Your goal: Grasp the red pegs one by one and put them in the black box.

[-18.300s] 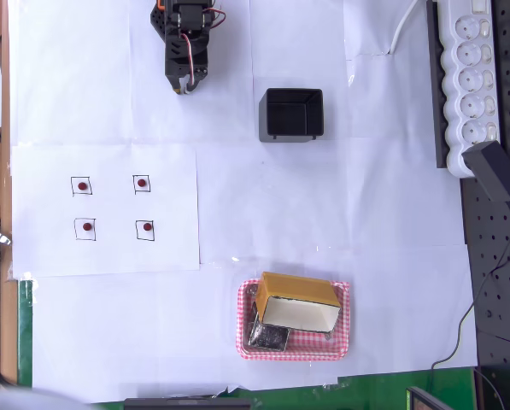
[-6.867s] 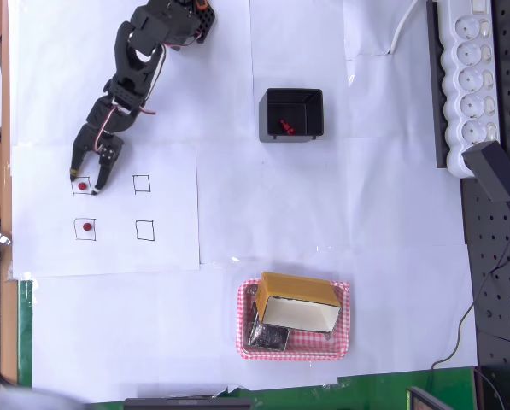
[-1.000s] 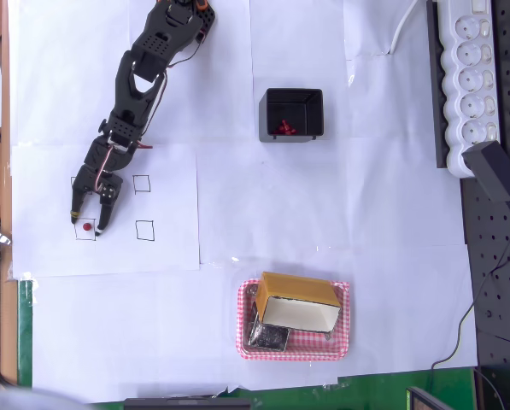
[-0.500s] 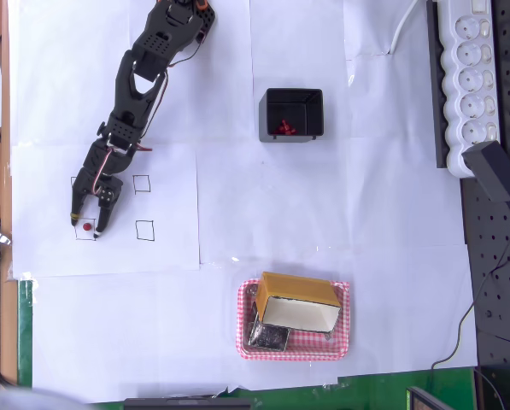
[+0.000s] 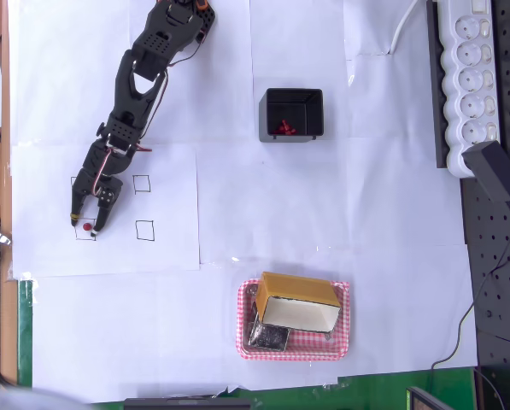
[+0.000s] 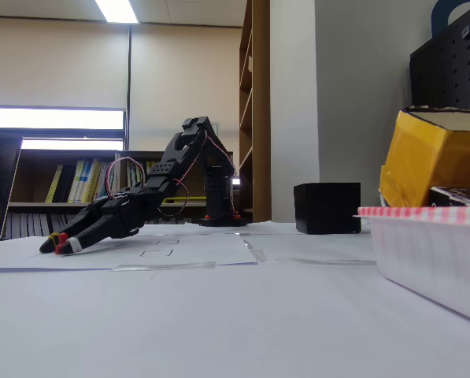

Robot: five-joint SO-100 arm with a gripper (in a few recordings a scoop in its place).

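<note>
One red peg (image 5: 85, 226) lies in the lower-left drawn square of the white sheet. My gripper (image 5: 85, 225) reaches down over it, one finger on each side, the jaws still open, with a gap beside the peg. In the fixed view the gripper (image 6: 53, 246) rests its tips on the paper with a bit of red showing between them. The black box (image 5: 264, 115) stands to the right of the arm's base, and several red pegs (image 5: 282, 128) lie inside it. From the side, the black box (image 6: 327, 208) is behind the sheet.
A red-checked tray (image 5: 343, 345) holding a yellow-and-white cardboard box (image 5: 297, 299) sits at the lower middle. A white power strip (image 5: 470, 77) runs along the right edge. Three drawn squares (image 5: 141, 183) on the sheet hold nothing.
Over the last second the fingers have drawn a little closer together around the last peg on the sheet. Earlier, the other three pegs left their squares and red pegs appeared in the black box.
</note>
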